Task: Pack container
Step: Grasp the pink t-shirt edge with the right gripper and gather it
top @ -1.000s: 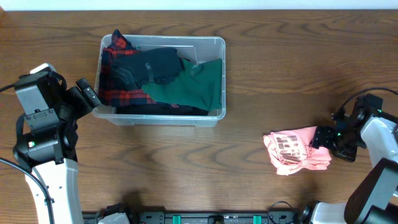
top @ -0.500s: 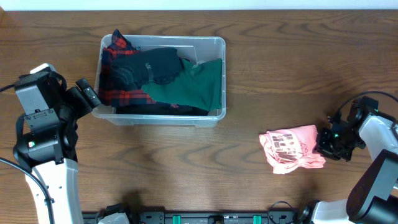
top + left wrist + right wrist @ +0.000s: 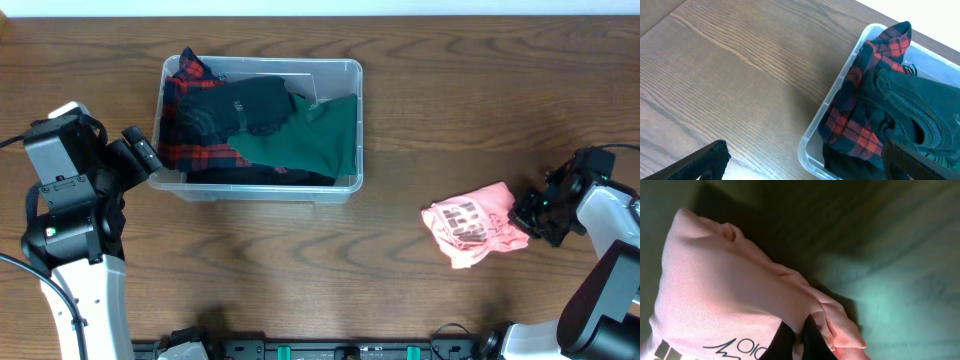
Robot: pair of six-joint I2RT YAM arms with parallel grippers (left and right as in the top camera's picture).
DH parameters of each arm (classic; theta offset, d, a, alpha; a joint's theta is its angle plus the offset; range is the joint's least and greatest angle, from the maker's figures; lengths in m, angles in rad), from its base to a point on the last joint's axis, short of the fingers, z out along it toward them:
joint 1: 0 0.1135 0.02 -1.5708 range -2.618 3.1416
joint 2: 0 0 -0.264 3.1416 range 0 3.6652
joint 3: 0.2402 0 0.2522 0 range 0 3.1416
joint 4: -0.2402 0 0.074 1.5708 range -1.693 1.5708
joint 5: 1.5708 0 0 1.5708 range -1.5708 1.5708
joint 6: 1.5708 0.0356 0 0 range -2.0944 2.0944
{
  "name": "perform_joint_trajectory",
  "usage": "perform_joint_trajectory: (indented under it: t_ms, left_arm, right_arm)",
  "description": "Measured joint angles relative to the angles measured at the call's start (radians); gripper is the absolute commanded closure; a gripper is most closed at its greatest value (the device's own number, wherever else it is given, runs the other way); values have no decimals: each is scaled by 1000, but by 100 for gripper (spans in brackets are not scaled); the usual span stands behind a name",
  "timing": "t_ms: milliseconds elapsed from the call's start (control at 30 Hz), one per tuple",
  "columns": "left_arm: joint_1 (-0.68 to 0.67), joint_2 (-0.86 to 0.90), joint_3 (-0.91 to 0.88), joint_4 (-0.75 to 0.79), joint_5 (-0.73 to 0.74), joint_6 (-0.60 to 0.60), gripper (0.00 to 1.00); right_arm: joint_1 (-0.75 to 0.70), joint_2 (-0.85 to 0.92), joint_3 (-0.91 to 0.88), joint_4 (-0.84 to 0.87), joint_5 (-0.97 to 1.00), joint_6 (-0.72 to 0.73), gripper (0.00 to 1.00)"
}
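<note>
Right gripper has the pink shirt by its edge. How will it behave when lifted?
Probably floppy: the pink shirt is wrinkled cloth bunching at the right gripper, so it should hang and unfold. Likely light, being thin fabric. A pinched edge may slip.

The left arm (image 3: 85, 300) rises from the front left corner of the bench. Its white link runs up to a black-and-white wrist near the left edge, bent so that the left gripper (image 3: 143, 155) points toward the right. Its fingers (image 3: 705, 159) stand spread wide apart and hold nothing. The right arm (image 3: 610, 215) comes in from the front right corner with the elbow bent and the wrist low over the bench near the right edge. The right gripper (image 3: 524, 208) points almost straight down. Its two black fingers (image 3: 782, 340) are pressed together, pinching a fold of pink cloth (image 3: 730, 295) between them.
</note>
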Motion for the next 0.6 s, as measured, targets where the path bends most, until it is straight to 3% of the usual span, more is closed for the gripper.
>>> perform_joint_trajectory:
  t_ms: [333, 367, 400, 433, 467, 600]
  left_arm:
    - [0, 0, 0, 0, 0, 0, 2]
    - [0, 0, 0, 0, 0, 0, 2]
    - [0, 0, 0, 0, 0, 0, 2]
    - [0, 0, 0, 0, 0, 0, 2]
    - [0, 0, 0, 0, 0, 0, 2]
    - [0, 0, 0, 0, 0, 0, 2]
  right_arm:
    - [0, 0, -2, 230, 74, 211, 99]
    - [0, 0, -2, 232, 74, 230, 97]
    - [0, 0, -2, 234, 73, 252, 87]
    - [0, 0, -2, 233, 70, 279, 69]
    - [0, 0, -2, 226, 65, 297, 64]
    - [1, 0, -2, 143, 21, 297, 64]
